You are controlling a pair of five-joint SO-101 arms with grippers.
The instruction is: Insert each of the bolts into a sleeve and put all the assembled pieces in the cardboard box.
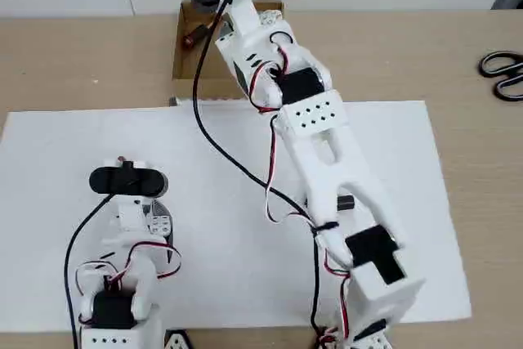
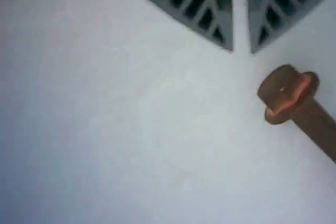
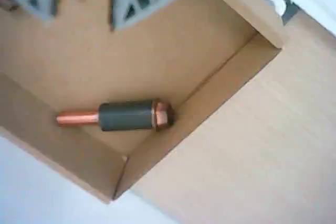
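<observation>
An assembled piece [image 3: 128, 115], a copper bolt inside a black sleeve, lies in a corner of the cardboard box [image 3: 220, 87]. My right gripper [image 3: 83, 19] hangs open above the box floor, apart from the piece. From above, the piece [image 1: 193, 38] shows in the box [image 1: 181, 59] at the table's far side, with the right arm [image 1: 319, 128] stretched over it. A loose copper bolt [image 2: 294, 103] lies on the white paper just beside my left gripper [image 2: 240, 51]. That gripper's fingers are almost together with nothing between them. A black sleeve [image 1: 346, 201] peeks out beside the right arm.
A large white paper sheet [image 1: 204, 226] covers the near table. The left arm [image 1: 122, 226] sits folded at the near left. Scissors [image 1: 502, 73] lie at the far right edge on the bare wood.
</observation>
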